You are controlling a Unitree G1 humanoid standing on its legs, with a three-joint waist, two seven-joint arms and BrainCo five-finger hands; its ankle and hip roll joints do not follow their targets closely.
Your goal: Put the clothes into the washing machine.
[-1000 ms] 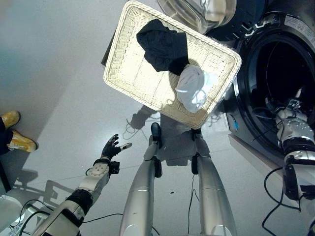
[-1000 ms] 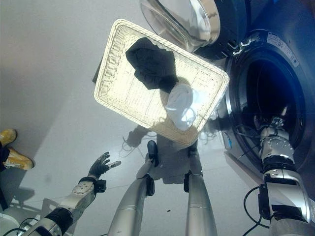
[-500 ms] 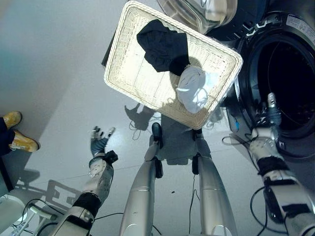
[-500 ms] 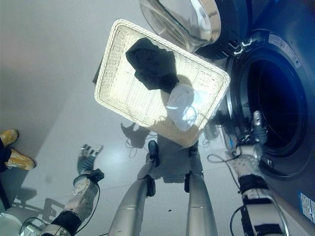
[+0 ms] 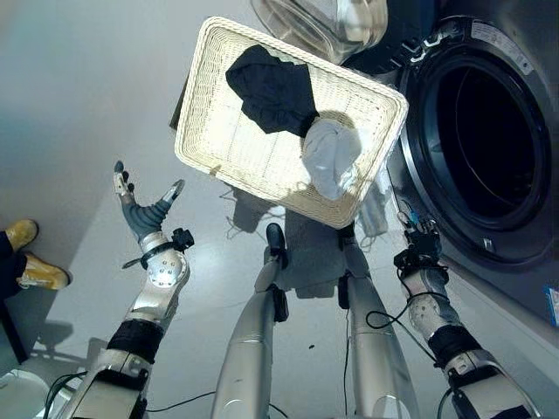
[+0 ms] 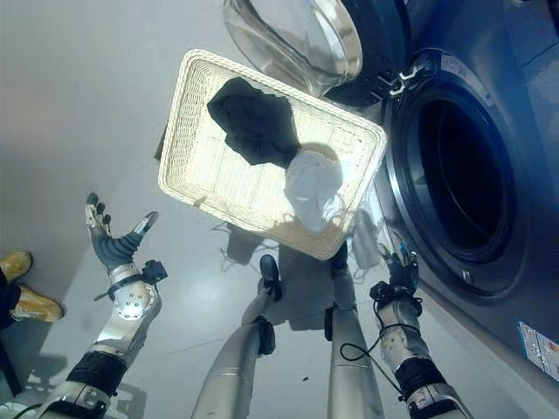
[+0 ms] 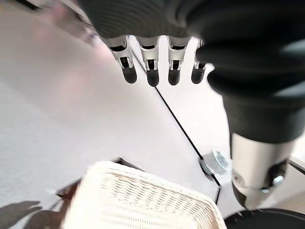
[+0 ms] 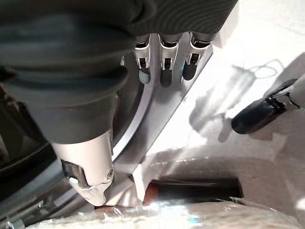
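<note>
White wicker basket point(image 5: 229, 131) sits on the floor beside the washing machine point(image 5: 489, 140), whose door point(image 5: 323, 22) stands open. A crumpled black garment point(image 5: 271, 87) and a bunched white one point(image 5: 330, 159) lie touching inside the basket. My left robot hand point(image 5: 140, 209) is raised, fingers spread, empty. My right robot hand point(image 5: 421, 249) hangs near the drum's rim, fingers straight, holding nothing.

Left silver-grey arm reaches up from the lower left of the head view, its dark-covered left hand point(image 5: 140, 212) raised at mid-left, fingers straight and fanned, thumb splayed aside. At lower right, the right arm angles upward, the right hand point(image 5: 423, 245) holding nothing, fingers extended in its wrist view.
</note>
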